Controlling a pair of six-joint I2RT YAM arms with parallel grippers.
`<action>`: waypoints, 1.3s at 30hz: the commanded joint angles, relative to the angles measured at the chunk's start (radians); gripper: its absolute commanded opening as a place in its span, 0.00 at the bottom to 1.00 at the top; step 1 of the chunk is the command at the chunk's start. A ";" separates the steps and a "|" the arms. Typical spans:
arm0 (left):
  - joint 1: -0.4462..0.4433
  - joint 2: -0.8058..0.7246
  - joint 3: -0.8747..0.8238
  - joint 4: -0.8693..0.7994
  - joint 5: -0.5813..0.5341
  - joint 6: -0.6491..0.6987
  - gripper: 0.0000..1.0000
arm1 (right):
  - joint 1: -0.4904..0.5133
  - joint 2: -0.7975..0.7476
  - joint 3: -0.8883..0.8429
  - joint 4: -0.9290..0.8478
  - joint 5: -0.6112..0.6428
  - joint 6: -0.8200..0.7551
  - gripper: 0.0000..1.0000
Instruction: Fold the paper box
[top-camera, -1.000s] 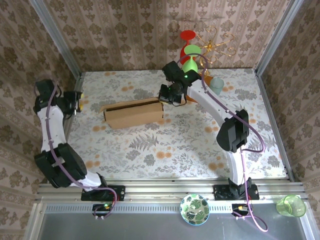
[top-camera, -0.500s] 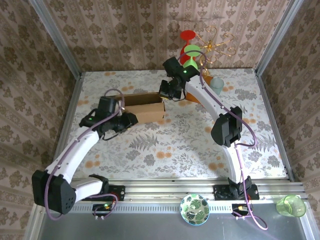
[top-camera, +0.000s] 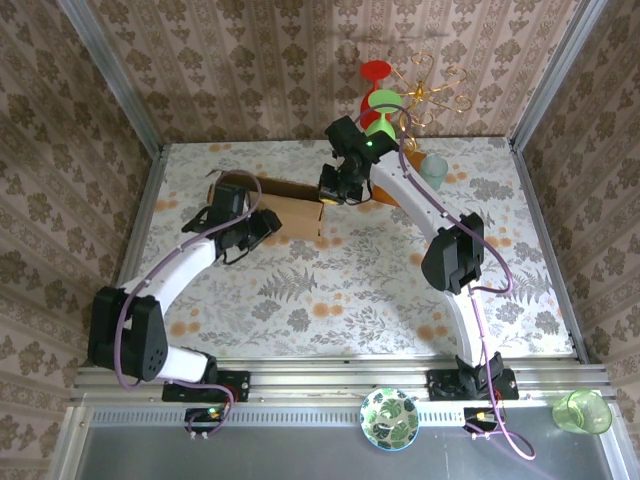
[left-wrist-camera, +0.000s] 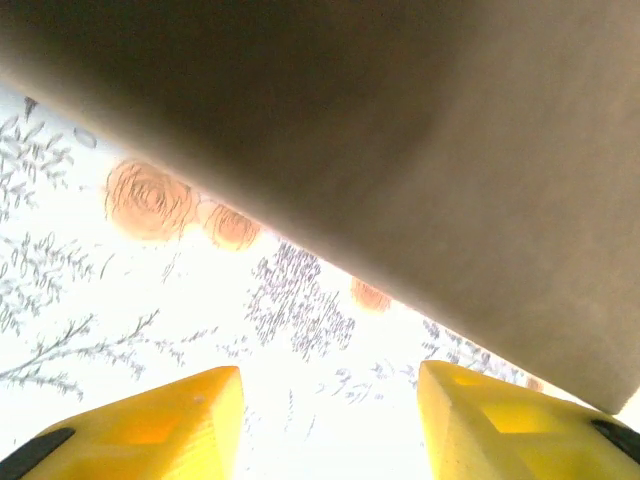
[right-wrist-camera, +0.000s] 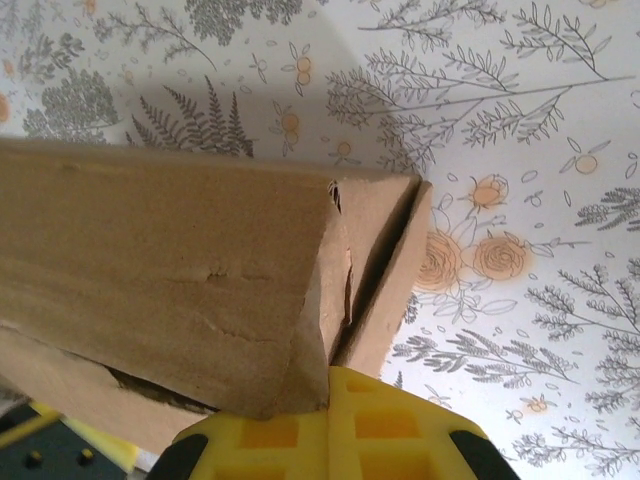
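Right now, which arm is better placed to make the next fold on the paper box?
Probably left. The left fingers stand apart, empty, beside the paper box; the right fingers are shut on its end, steadying it.

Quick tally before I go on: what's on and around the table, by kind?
paper box: 1
stemmed glasses, red and green: 2
cups, pale teal and green: 2
gold wire stand: 1
patterned plate: 1
orange-brown item, mostly hidden: 1
Total: 8
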 joint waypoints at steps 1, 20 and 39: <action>0.015 0.031 0.047 0.053 -0.026 -0.028 0.50 | 0.005 -0.022 0.008 -0.136 -0.034 -0.033 0.00; 0.059 0.068 0.158 -0.022 0.101 -0.071 0.71 | 0.005 0.018 0.071 -0.160 -0.040 -0.073 0.00; 0.028 0.286 0.239 0.209 0.269 -0.162 0.59 | 0.030 0.030 0.100 -0.054 -0.224 -0.082 0.00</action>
